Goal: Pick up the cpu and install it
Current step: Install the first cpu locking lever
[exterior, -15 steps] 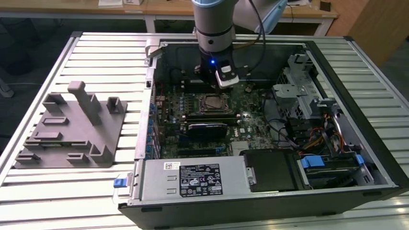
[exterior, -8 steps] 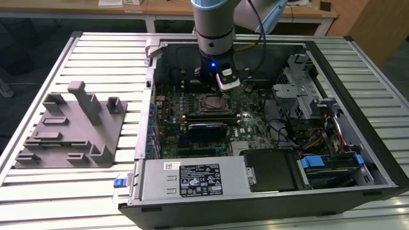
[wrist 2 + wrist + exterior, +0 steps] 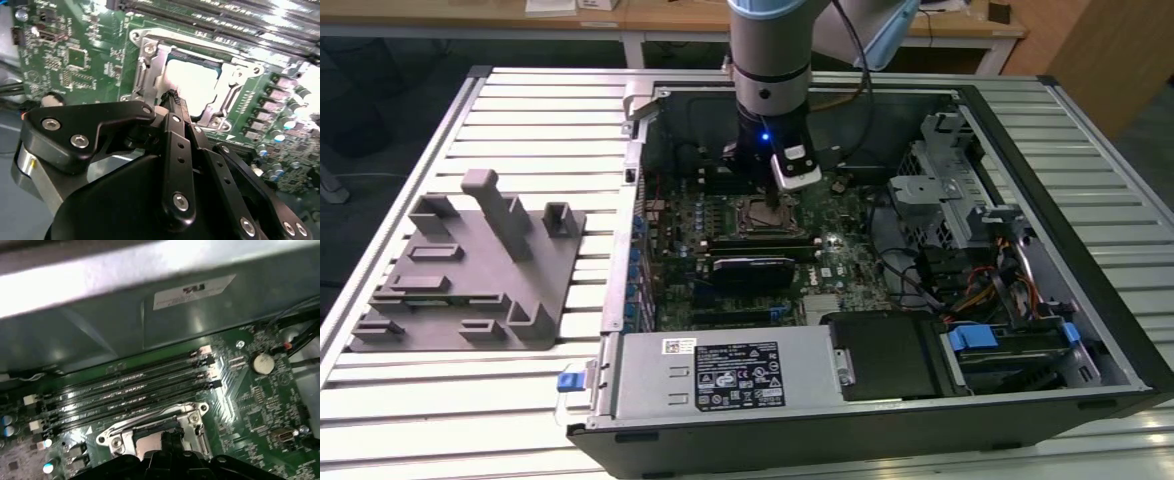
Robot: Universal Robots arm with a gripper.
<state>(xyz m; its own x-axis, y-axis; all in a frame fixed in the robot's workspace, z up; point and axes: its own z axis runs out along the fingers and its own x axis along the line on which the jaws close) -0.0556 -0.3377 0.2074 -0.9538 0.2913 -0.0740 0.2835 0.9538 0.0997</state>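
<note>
The cpu (image 3: 192, 85) is seen lying flat inside the socket frame (image 3: 150, 65) on the motherboard (image 3: 75, 55), its pale top facing up; being square, no long axis can be made out. The gripper (image 3: 173, 96) is poised just above the socket, its fingertips drawn together at the cpu's far edge, with nothing held between them. Beside the socket, the memory sticks (image 3: 125, 390) run parallel.
</note>
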